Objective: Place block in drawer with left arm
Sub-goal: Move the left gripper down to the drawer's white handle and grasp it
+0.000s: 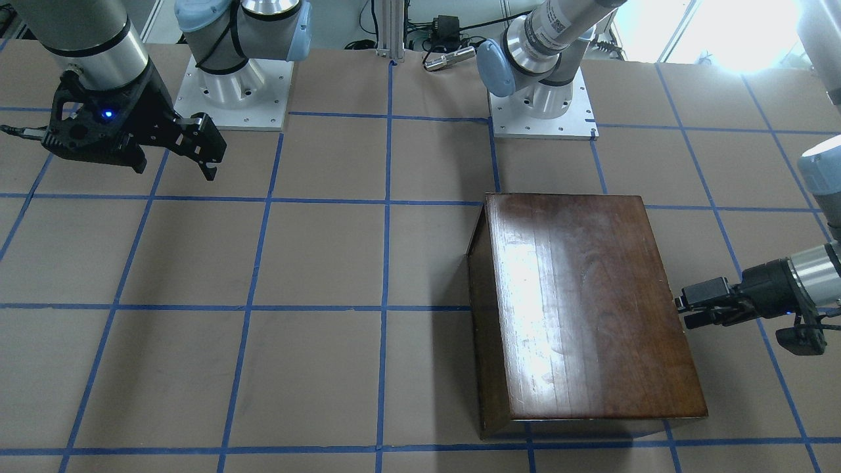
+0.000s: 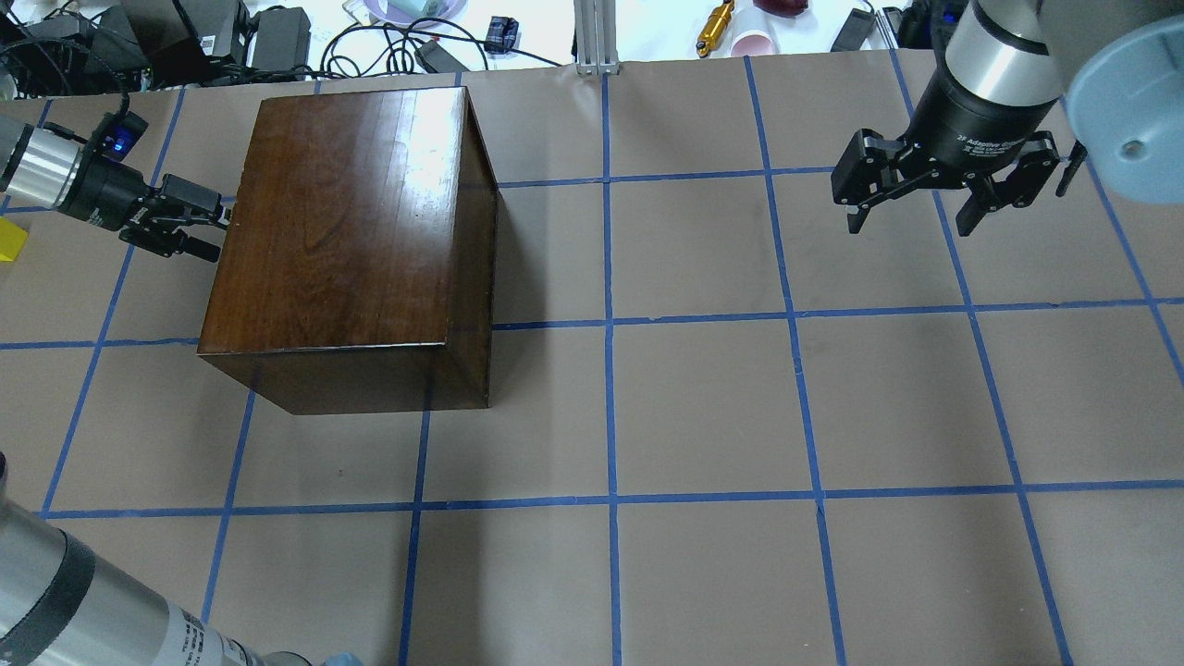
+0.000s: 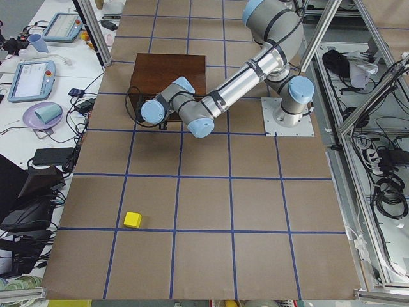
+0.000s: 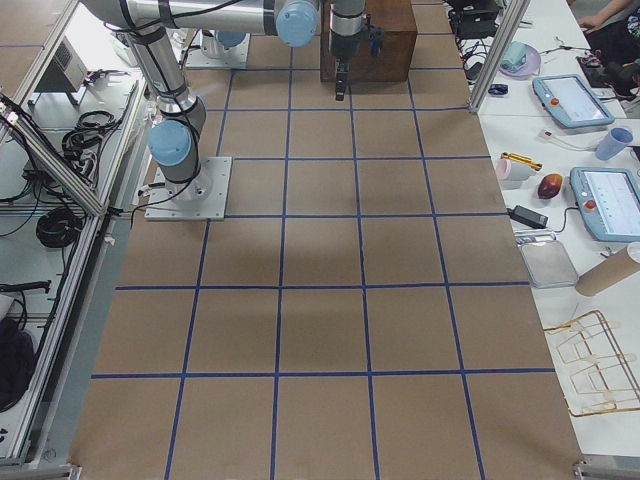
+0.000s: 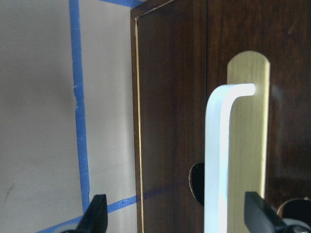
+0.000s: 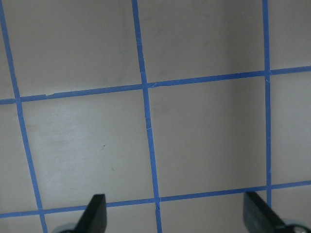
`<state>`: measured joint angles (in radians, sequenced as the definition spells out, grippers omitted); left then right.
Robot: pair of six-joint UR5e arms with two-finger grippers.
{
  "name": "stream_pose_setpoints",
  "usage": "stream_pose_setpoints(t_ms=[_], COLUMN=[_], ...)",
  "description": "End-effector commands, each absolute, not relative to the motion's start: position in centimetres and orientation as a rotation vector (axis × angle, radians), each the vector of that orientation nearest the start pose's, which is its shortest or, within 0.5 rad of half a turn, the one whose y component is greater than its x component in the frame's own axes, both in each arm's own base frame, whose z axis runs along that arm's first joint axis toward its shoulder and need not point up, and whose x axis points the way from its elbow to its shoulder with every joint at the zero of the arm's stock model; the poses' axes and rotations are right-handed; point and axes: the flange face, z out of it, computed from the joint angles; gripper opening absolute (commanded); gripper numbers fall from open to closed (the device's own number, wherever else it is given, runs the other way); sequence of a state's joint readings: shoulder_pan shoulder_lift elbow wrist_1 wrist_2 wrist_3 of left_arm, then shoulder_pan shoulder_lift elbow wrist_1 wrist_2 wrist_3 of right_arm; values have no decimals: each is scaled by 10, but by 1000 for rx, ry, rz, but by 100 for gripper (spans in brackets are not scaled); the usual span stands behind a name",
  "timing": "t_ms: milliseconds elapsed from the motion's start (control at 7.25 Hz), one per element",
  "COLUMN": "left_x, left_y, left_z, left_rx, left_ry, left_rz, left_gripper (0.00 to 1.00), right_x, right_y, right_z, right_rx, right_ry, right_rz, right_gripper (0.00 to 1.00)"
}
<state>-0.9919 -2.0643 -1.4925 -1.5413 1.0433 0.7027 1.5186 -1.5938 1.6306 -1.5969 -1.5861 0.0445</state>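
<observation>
The yellow block lies on the table far from the box; it also shows at the overhead view's left edge. The dark-brown wooden box holds the drawer, which is pushed in, so only its dark front panel and pale handle show. My left gripper is level with that front, open, with its fingers on either side of the handle. My right gripper hangs open and empty above the table, far from the box.
Cables, tablets and cups lie on the bench beyond the table's far edge. The two arm bases stand on the robot's side. Blue tape lines grid the brown tabletop.
</observation>
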Motion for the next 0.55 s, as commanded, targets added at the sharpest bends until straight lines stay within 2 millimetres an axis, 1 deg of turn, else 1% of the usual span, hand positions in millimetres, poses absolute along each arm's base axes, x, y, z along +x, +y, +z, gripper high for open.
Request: stream_pose_setpoints(t_ms=[0, 138, 276, 414], left_x=[184, 186, 186, 187], left_y=[-621, -622, -622, -622], left_z=[256, 252, 250, 252], left_rx=[-33, -31, -31, -35], left_ry=[-2504, -2505, -2505, -2510], left_rz=[1, -1, -4, -4], left_gripper=[83, 74, 68, 68], right_x=[107, 107, 107, 107], right_y=[-487, -487, -487, -487], right_z=[472, 472, 472, 472], right_rx=[152, 152, 152, 152], right_ry=[3153, 3153, 3153, 3153], right_rz=[17, 17, 17, 17], right_gripper=[100, 100, 100, 100])
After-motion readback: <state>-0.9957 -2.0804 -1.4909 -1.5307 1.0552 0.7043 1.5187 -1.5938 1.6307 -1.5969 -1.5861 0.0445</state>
